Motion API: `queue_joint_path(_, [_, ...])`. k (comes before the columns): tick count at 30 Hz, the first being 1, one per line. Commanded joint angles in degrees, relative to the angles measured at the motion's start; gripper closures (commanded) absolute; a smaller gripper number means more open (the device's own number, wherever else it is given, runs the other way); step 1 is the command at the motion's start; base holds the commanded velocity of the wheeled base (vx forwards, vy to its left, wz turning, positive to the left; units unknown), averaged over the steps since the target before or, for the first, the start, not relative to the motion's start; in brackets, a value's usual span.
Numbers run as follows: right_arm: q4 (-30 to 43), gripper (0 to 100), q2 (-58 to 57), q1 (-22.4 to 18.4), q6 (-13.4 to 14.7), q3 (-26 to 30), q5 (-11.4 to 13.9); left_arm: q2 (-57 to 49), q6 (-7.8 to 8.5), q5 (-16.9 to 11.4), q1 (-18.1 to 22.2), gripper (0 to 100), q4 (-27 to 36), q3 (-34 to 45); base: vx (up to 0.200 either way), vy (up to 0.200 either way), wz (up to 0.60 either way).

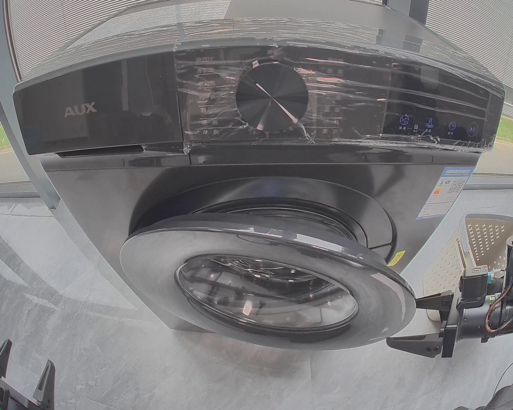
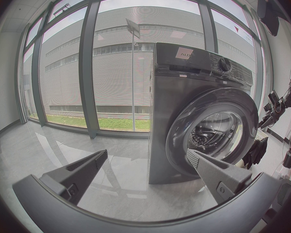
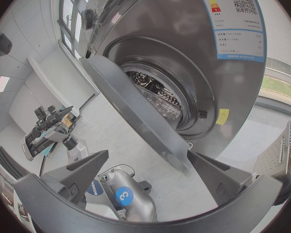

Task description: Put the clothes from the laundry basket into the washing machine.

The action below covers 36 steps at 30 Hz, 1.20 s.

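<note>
The dark grey washing machine (image 1: 256, 160) stands in front of me with its round door (image 1: 268, 283) swung partly open, so the drum (image 3: 155, 91) shows behind it. My right gripper (image 1: 419, 323) is open at the door's free edge (image 3: 171, 146), which lies between its fingers (image 3: 216, 172). The cream perforated laundry basket (image 1: 487, 240) sits on the floor to the right of the machine. Dark clothes (image 2: 255, 151) hang over the basket's side. My left gripper (image 1: 23, 371) is open and holds nothing, low at the left and well away from the machine.
Grey tiled floor (image 1: 68, 291) lies open to the left of and in front of the machine. Tall windows (image 2: 119, 65) run behind it. Another robot arm (image 3: 48, 127) stands far back in the room.
</note>
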Motion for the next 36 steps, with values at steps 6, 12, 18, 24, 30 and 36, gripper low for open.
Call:
queue_joint_path(6, [-0.7,0,-0.1,-0.7,0.2,-1.2,-0.1,-1.0,-0.06,0.0,0.0,0,0.0,0.9,-0.067,0.000,0.00])
queue_joint_path(12, [-4.2,0,4.2,0.3,-0.1,-0.2,-2.4,-1.0,-0.06,0.0,0.0,0,0.0,0.9,-0.200,0.000,0.00])
queue_joint_path(18, [-5.7,0,3.6,3.2,0.2,2.6,-3.6,-1.0,-0.06,0.0,0.0,0,0.0,0.9,-0.033,0.000,0.00])
queue_joint_path(24, [-5.8,0,2.0,2.5,0.2,3.3,-3.6,-1.0,-0.06,0.0,0.0,0,0.0,0.9,0.000,0.000,0.00])
queue_joint_path(30, [-5.9,0,4.0,2.4,0.3,0.6,-3.7,-1.0,-0.06,0.0,0.0,0,0.0,0.9,-0.167,0.000,0.00])
queue_joint_path(36, [-5.9,0,7.1,3.2,0.1,-1.1,-3.7,-1.0,-0.06,0.0,0.0,0,0.0,0.9,-0.033,0.000,0.00])
